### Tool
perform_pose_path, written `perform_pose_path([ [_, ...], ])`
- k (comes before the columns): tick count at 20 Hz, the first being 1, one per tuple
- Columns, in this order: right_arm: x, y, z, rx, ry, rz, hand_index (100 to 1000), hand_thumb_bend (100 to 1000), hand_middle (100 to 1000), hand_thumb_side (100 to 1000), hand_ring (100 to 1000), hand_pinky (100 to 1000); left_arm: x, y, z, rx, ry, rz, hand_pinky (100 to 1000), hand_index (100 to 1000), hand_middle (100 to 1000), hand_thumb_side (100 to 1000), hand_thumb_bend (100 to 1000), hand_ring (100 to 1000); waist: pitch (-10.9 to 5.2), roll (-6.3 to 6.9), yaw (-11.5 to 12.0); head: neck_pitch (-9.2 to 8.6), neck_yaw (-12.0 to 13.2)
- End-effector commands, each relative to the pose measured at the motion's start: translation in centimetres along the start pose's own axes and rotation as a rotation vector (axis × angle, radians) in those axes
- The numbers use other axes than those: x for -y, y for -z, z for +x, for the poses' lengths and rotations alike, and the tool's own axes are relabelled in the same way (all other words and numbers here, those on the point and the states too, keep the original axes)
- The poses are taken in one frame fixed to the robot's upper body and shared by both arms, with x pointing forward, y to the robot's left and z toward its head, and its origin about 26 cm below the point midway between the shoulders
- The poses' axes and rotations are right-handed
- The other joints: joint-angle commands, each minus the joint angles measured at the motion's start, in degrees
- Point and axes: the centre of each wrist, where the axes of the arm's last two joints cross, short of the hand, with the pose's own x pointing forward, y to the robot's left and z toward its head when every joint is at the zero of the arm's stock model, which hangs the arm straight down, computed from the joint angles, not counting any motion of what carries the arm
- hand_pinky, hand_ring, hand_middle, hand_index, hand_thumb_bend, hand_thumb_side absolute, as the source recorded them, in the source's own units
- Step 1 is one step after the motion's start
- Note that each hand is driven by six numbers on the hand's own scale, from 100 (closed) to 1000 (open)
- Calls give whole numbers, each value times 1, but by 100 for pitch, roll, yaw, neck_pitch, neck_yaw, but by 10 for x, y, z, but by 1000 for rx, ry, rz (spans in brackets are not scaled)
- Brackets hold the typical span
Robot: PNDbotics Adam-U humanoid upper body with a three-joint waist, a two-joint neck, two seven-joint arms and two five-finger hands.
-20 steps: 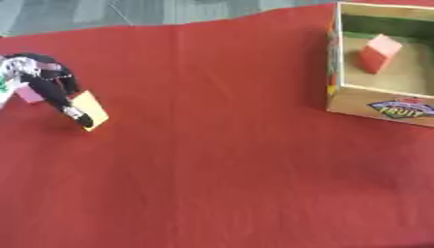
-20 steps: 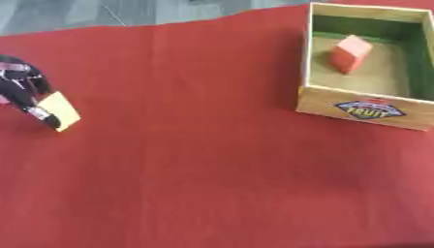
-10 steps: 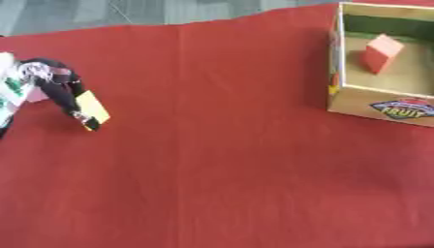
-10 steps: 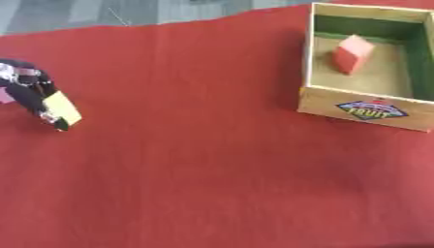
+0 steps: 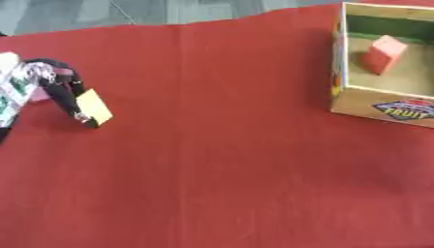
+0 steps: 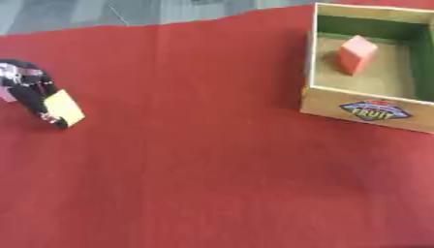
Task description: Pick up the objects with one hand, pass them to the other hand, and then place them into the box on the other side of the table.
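Note:
My left hand (image 5: 53, 85) reaches in from the left edge of the red table, its black fingers curled down around a yellow block (image 5: 94, 107) that stands tilted on the cloth. A bit of pink (image 5: 38, 95) shows behind the hand. At the far right stands a cardboard fruit box (image 6: 366, 109) with a green inner wall. A pink block (image 6: 356, 53) lies inside it. My right hand shows in neither view.
A red cloth (image 5: 220, 160) covers the table, and its far edge runs along the top with grey floor beyond. Between the hand and the box lies a wide stretch of bare cloth.
The whole picture has shifted a little, so the camera moved. My left hand and the yellow block are about where they were; the box and pink block stay put.

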Motion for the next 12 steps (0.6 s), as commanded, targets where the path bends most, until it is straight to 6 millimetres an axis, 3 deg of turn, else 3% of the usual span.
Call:
perform_pose_path([
  [1,2,5,8,22,-25,23,950,100,854,530,1000,949,-14,-9,0,4,-1,29,790,668,695,271,727,783,-110,-25,-6,-51,28],
  [9,2,5,7,16,-28,20,951,100,855,531,1000,950,-13,-8,2,-12,20,8,786,630,682,240,679,779,-109,-25,-6,-57,29],
  [10,2,5,7,15,-28,21,951,100,855,530,1000,951,-13,-8,3,-13,21,6,785,618,679,203,623,778,-109,-26,-5,-58,26],
  [12,2,4,7,13,-28,22,952,100,855,530,1000,951,-12,-8,3,-13,22,2,785,611,674,210,557,775,-108,-28,-4,-53,27],
])
